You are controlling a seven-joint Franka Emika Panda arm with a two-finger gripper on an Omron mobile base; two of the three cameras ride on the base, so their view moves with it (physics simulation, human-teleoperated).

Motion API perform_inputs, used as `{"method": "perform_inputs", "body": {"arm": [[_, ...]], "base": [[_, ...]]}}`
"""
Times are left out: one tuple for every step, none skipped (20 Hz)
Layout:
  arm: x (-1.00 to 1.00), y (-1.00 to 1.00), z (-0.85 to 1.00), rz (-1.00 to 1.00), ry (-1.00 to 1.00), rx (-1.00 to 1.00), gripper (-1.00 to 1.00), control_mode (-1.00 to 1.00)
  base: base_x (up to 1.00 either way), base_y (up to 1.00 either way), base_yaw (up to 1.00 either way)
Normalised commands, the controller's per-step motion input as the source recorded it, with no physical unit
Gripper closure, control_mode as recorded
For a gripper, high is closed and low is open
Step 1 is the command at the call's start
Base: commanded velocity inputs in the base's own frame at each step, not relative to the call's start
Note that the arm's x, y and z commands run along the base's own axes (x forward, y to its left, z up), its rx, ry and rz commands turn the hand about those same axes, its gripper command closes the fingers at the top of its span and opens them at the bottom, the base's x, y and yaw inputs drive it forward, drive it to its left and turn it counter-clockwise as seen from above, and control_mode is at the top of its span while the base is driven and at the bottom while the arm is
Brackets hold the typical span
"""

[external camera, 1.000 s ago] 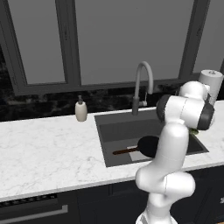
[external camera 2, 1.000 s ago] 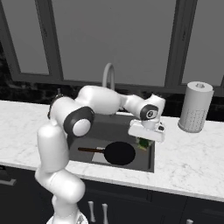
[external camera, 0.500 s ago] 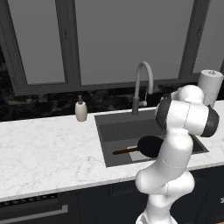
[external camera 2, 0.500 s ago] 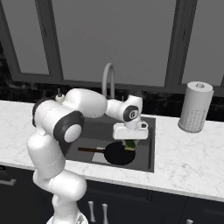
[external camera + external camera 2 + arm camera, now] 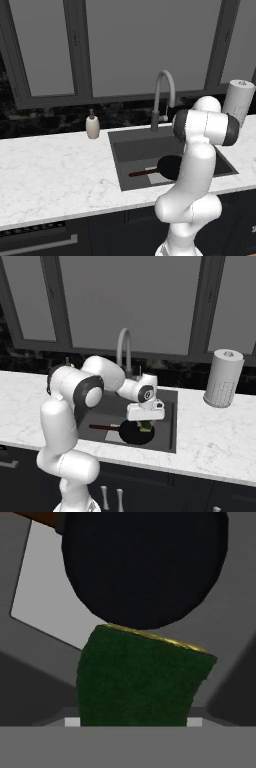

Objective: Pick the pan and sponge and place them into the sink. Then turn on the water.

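Pan: the black frying pan (image 5: 134, 432) lies flat in the sink (image 5: 169, 421), with its red-brown handle (image 5: 143, 173) pointing to the left. That part of the job looks done.
Sponge: the green sponge (image 5: 140, 679) is up in the air over the sink, just above the pan.
Claw: the gripper (image 5: 145, 425) is clamped on the sponge and points down into the sink.
Step now: I think the robot is bringing the sponge to the sink to drop it in.
Next move: it should go a bit lower and let go, so the sponge lands in the sink.
After that: the tall curved tap (image 5: 163, 98) has no water coming out, so it must be turned on.
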Motion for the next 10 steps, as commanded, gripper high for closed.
{"method": "perform_inputs", "body": {"arm": [[0.46, 0.00, -0.65, 0.00, 0.00, 0.00, 1.00, -1.00], [0.38, 0.00, -0.66, 0.00, 0.00, 0.00, 1.00, -1.00], [0.36, 0.00, -0.66, 0.00, 0.00, 0.00, 1.00, -1.00], [0.35, 0.00, -0.68, 0.00, 0.00, 0.00, 1.00, -1.00], [0.31, 0.00, -0.68, 0.00, 0.00, 0.00, 1.00, -1.00], [0.26, 0.00, -0.69, 0.00, -0.01, 0.00, 1.00, -1.00], [0.24, 0.00, -0.64, 0.00, 0.00, 0.00, 1.00, -1.00], [0.26, 0.00, -0.56, 0.00, -0.01, 0.00, 1.00, -1.00], [0.29, 0.00, -0.52, 0.00, 0.00, 0.00, 1.00, -1.00], [0.31, 0.00, -0.45, 0.00, 0.00, 0.00, 1.00, -1.00]], "base": [[0.00, 0.00, 0.00], [0.00, 0.00, 0.00], [0.00, 0.00, 0.00], [0.00, 0.00, 0.00], [0.00, 0.00, 0.00], [0.00, 0.00, 0.00], [0.00, 0.00, 0.00], [0.00, 0.00, 0.00], [0.00, 0.00, 0.00], [0.00, 0.00, 0.00]]}}
